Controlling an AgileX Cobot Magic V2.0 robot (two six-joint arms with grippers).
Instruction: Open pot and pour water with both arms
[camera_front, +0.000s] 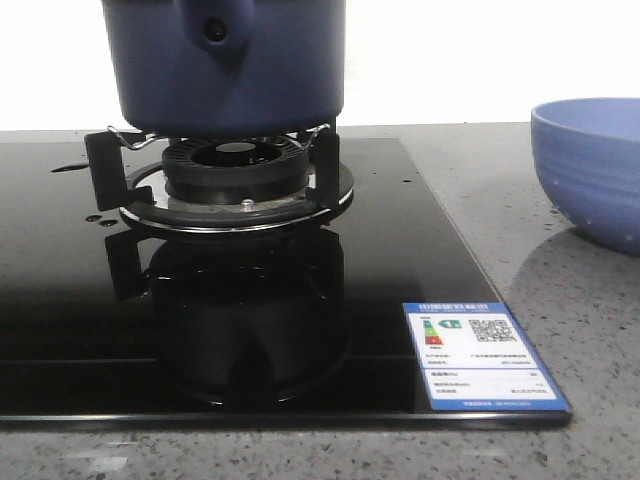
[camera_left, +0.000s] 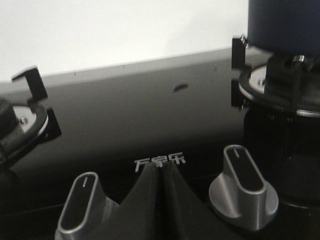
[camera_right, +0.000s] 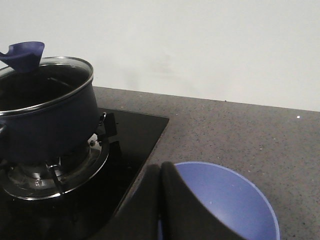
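Front view first: the pot (camera_front: 222, 65), dark navy, sits on the burner stand (camera_front: 225, 175) at the far left-middle of the black glass cooktop (camera_front: 230, 330). Its handle lug with the dark hole faces the camera, and the top of the pot is cut off by the frame. A paler blue ribbed bowl (camera_front: 590, 165) sits on the grey speckled counter (camera_front: 520, 230) off to the right, well apart from the pot. There's a blue energy label (camera_front: 484, 355) stuck on the near right corner of the cooktop. No arms show up here.

Left wrist view: the left gripper (camera_left: 161, 172) has its fingers pressed together, holding nothing, hanging over the near edge of the cooktop between two silver knobs (camera_left: 243, 187). The pot's base on its burner is off to the right, a second burner (camera_left: 22, 122) to the left.

Right wrist view: the right gripper (camera_right: 161, 172) is also pinched closed on nothing, hovering on the near side of the bowl. The pot is to the left on its burner, glass lid (camera_right: 47, 82) on it, with a blue lid handle (camera_right: 22, 55).
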